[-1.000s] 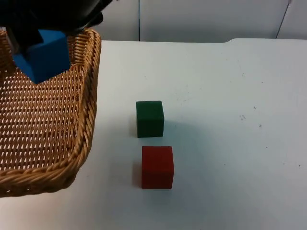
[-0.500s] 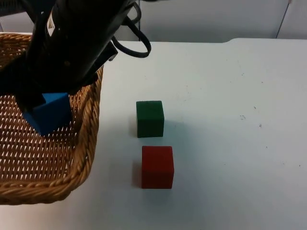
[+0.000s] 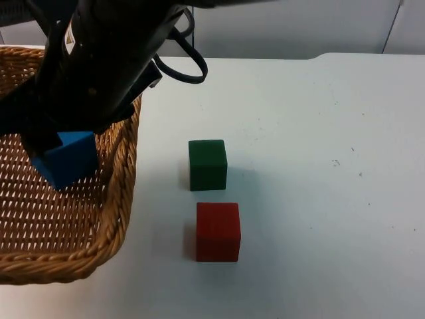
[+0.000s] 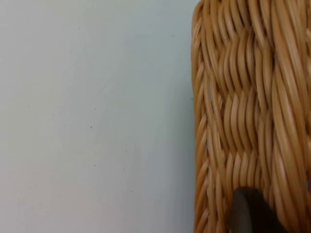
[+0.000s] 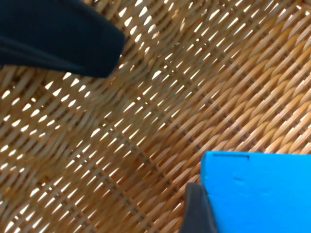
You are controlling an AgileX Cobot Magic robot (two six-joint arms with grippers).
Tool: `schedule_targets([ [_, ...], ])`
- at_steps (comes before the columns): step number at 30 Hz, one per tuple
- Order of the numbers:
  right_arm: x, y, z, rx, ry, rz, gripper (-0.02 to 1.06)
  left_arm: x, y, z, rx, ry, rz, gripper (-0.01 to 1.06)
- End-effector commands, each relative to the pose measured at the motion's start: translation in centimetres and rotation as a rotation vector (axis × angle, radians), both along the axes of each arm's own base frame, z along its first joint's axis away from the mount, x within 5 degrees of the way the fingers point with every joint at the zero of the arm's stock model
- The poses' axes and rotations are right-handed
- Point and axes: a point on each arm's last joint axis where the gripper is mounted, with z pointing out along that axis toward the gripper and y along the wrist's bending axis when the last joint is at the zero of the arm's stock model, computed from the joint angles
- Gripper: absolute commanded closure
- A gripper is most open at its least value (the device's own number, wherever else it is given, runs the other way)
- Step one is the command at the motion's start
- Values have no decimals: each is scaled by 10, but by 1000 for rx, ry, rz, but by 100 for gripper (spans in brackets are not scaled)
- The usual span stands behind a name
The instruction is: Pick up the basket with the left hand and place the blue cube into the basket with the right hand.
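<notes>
Presently, one blue cube [image 3: 66, 158], tilted on a corner, sits inside the basket [image 3: 123, 173], over the woven floor near its right-hand wall. In the top view the black right gripper [image 3: 46, 143] reaches down across the rim onto the cube's upper side. In the right wrist view a black fingertip [image 5: 197, 208] lies against the edge of the cube [image 5: 260, 191]; whether the fingers clamp it or have let go cannot be told, nor whether the cube touches the wicker beneath.

Basket: tan wicker, rectangular, with a thick braided rim; it occupies the left part of the table [image 3: 319, 133]. Daylight shows through the weave of its floor [image 5: 160, 97] in the right wrist view.

Left gripper: in the left wrist view one black fingertip [image 4: 250, 211] stands against the outer weave of the basket wall [image 4: 243, 97]; its grip cannot be judged from what shows.

Green cube [image 3: 207, 164]: on the bare white table, well to the right of the basket, flat on one face.

Red cube [image 3: 217, 230]: just in front of the green cube, with a narrow gap between the two, also flat.

Grey partition wall [image 3: 285, 26]: behind the far edge of the table.
</notes>
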Motion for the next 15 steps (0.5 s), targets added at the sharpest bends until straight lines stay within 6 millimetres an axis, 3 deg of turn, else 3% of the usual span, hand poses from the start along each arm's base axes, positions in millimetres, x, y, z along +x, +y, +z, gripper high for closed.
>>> schedule_targets([
  [1, 1, 0, -2, -1, -4, 4, 88, 0, -3, 4, -63, -7, 8, 105],
  [2, 1, 0, -2, 2, -7, 4, 81, 0, -3, 4, -65, -7, 6, 105],
  [3, 1, 0, -2, 2, -7, 4, 81, 0, -3, 4, -65, -7, 6, 105],
  [7, 2, 1, -1, 17, -16, 4, 42, 0, -3, 4, -65, -7, 6, 105],
  [8, 2, 1, -1, 17, -16, 4, 42, 0, -3, 4, -65, -7, 6, 105],
  [12, 2, 1, -1, 11, -21, 9, 18, 0, -3, 4, -65, -7, 6, 105],
  [15, 2, 1, -1, 11, -21, 9, 14, 0, -3, 4, -65, -7, 6, 105],
])
